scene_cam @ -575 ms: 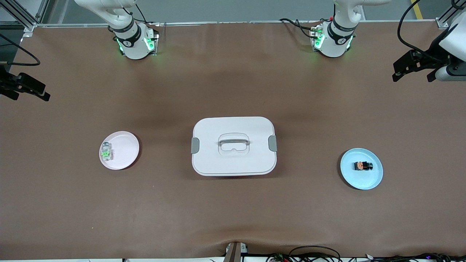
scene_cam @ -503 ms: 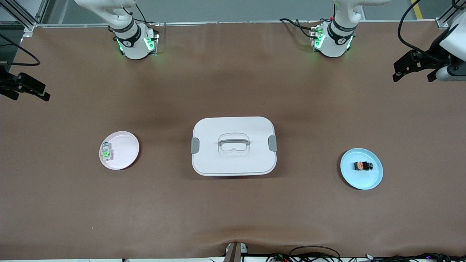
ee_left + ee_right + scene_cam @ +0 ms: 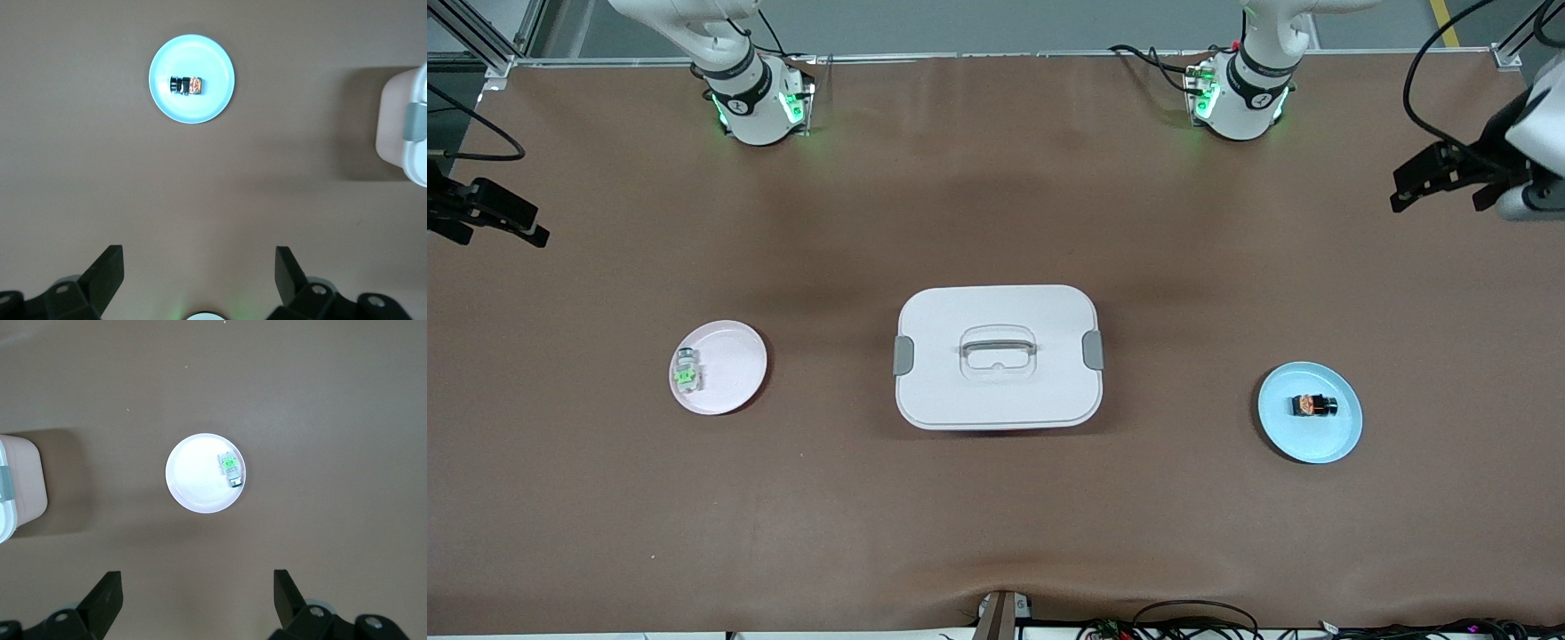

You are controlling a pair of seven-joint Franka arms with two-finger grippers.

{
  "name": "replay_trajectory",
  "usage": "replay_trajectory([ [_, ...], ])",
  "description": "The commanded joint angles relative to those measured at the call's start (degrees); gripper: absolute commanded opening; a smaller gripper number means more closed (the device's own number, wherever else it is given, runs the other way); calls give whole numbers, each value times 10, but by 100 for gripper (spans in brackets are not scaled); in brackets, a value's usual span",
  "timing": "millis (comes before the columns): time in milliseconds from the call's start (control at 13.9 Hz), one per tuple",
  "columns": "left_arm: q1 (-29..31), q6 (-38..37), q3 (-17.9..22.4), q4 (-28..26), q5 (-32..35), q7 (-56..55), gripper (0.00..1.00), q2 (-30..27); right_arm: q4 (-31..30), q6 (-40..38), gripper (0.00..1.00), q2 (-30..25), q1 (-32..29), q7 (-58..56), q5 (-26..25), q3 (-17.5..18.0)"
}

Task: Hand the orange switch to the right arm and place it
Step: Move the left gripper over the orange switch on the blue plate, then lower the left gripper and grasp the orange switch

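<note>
Both grippers hung high with fingers spread wide and nothing between them: the left gripper [image 3: 1440,173] over bare table at the left arm's end, the right gripper [image 3: 494,213] over the table's edge at the right arm's end, its arm waiting. On the pale blue plate [image 3: 1343,444] lay the orange switch [image 3: 1313,406], near the plate's middle and clear of its rim [image 3: 187,85]. A white lidded box [image 3: 996,391] sat at the table's centre, well apart from both plates, with open brown table [image 3: 1183,533] all round. On the pink plate [image 3: 738,356], a pale green-centred block [image 3: 686,373] rested close to the rim.
</note>
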Motion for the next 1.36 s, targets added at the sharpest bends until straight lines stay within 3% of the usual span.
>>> replay_trajectory([
  [0,16,4,-1,32,6,11,100,60,-11,6,100,-12,-11,-6,-4,1],
  [144,18,56,-4,15,58,13,100,77,-11,6,100,-12,-25,-6,-3,1],
  [575,19,210,-6,-59,58,14,100,142,-6,8,100,-12,-19,-3,-3,5],
  [1293,43,382,-4,-57,66,17,100,289,-11,6,100,-12,-7,0,-4,8],
])
